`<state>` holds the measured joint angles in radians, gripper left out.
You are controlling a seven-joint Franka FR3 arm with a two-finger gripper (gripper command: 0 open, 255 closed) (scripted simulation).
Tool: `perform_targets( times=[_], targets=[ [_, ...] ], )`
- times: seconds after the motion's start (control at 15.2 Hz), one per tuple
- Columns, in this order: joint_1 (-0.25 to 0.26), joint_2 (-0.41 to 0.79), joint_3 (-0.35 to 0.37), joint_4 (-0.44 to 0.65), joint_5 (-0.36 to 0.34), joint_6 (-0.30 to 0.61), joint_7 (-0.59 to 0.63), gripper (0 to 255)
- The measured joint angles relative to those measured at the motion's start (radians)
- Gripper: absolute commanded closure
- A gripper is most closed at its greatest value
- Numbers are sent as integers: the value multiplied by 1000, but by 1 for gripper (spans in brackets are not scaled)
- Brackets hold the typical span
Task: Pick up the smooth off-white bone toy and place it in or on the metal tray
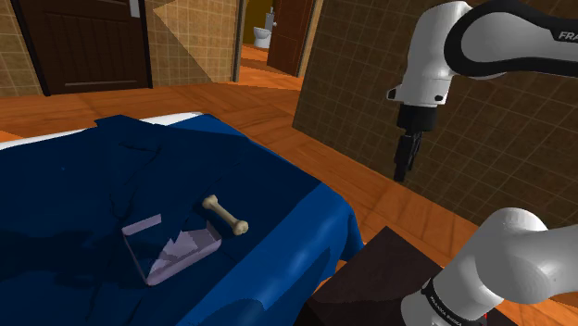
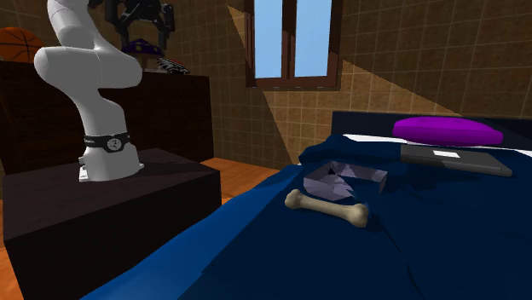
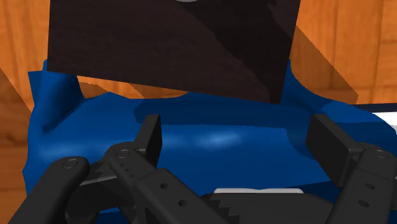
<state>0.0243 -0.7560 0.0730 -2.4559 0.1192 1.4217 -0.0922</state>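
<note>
High up in the air, off to the side of the bed: the gripper (image 1: pixel 402 172), open, its two fingers (image 3: pixel 151 137) far apart, with nothing between them. Free air all round it. Behind it in the shoulder view, a brown tiled wall (image 1: pixel 352 102), not touching. Past the fingers in the wrist view, the rumpled edge of the blue bed cover (image 1: pixel 111 176), then the dark stand (image 1: pixel 370 282) and the orange wood floor (image 1: pixel 366 190).

Well away from the gripper, lower down and off to the shoulder view's left: the bone toy (image 1: pixel 225 214), pale and smooth, flat on the blue bed cover. Not held. Just beside the tray (image 1: pixel 171 252), not in it, with one knobby end close to the tray's corner.

Between the gripper and the bone toy, the side edge of the bed, with the cover hanging down toward the floor. Bare, open cover on the bone toy's side nearer the gripper. On its other side, the tray's low grey walls, a bit sunk into the cover.

Farther from the gripper than the tray, up by the head of the bed: a purple pillow (image 2: pixel 443 129) and a flat grey thing (image 2: pixel 456 159). Both well apart from the bone toy and the tray.
</note>
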Motion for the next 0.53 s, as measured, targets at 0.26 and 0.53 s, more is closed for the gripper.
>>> perform_targets(
  times=[0.26,0.53],
  targets=[
    [9,44,29,-19,19,78,19,0],
    [14,134,64,-44,31,226,34,0]
  ],
)
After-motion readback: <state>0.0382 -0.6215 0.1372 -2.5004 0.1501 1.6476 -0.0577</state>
